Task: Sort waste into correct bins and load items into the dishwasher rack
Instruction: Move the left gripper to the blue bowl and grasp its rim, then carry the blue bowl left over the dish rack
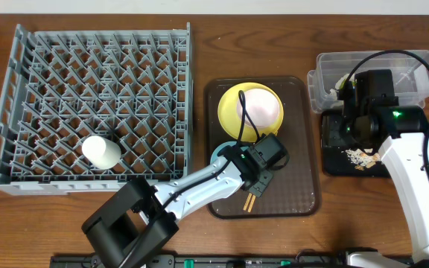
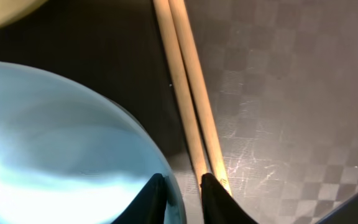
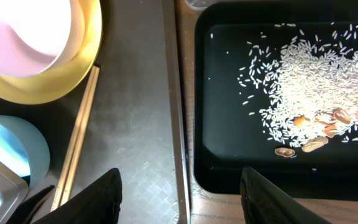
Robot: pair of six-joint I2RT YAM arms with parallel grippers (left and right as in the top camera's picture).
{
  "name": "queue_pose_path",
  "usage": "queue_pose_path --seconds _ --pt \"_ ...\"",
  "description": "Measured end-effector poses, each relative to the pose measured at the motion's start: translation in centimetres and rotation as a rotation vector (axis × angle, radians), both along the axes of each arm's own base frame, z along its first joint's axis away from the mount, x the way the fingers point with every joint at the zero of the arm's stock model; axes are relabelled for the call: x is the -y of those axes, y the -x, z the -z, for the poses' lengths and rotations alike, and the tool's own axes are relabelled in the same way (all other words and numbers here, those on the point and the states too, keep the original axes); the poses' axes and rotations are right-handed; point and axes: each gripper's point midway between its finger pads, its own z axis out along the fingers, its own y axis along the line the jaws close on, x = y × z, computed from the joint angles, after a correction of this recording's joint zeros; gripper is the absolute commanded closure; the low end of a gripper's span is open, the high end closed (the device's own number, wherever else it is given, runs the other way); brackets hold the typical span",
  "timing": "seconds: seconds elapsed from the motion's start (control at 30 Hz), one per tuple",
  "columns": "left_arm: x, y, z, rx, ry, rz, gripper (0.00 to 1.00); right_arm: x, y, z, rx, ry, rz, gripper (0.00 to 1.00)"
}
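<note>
On the brown tray, my left gripper (image 1: 253, 186) (image 2: 182, 183) has its fingers straddling the rim of the light blue bowl (image 2: 61, 143) (image 1: 219, 155), one inside and one outside, not yet shut on it. The wooden chopsticks (image 2: 188, 93) (image 1: 249, 199) lie right beside the outer finger. The white-pink bowl (image 1: 261, 108) sits on the yellow plate (image 1: 228, 104). The white cup (image 1: 100, 151) lies in the grey rack (image 1: 95, 67). My right gripper (image 1: 348, 126) (image 3: 179, 199) hangs open and empty over the gap between the brown tray and the black tray (image 3: 197, 124), which holds rice scraps (image 3: 309, 74).
The brown serving tray (image 1: 304, 186) sits between the rack and the bins. The clear tub (image 1: 415, 67) behind the black tray holds the yellow-green wrapper (image 1: 343, 82). A black cable loops over the right arm. Bare wood table lies in front.
</note>
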Motion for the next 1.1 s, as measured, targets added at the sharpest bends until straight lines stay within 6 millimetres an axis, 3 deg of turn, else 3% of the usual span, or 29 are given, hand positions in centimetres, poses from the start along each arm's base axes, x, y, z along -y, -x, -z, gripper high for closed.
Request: queue_pose_path --seconds 0.17,0.5,0.67,0.83,0.93,1.1 --pt "-0.4 -0.2 0.0 0.014 -0.018 -0.009 0.94 0.0 0.4 0.1 -0.016 0.001 0.000 0.41" --pt "-1.6 -0.1 -1.7 0.030 -0.057 -0.012 0.94 0.0 0.7 0.2 -0.030 0.002 0.000 0.41" --pt "-1.9 -0.3 -5.2 0.033 -0.043 -0.016 0.94 0.0 0.7 0.2 -0.030 0.002 0.000 0.41" --pt "-2.2 -3.2 -11.0 0.103 0.065 -0.068 0.94 0.0 0.7 0.2 -0.030 0.002 0.000 0.41" --pt "-3.5 -5.4 -13.7 0.120 0.144 -0.114 0.94 0.0 0.7 0.2 -0.030 0.002 0.000 0.40" --pt "-7.1 -8.5 -15.3 0.054 0.280 -0.202 0.94 0.0 0.7 0.2 -0.030 0.002 0.000 0.40"
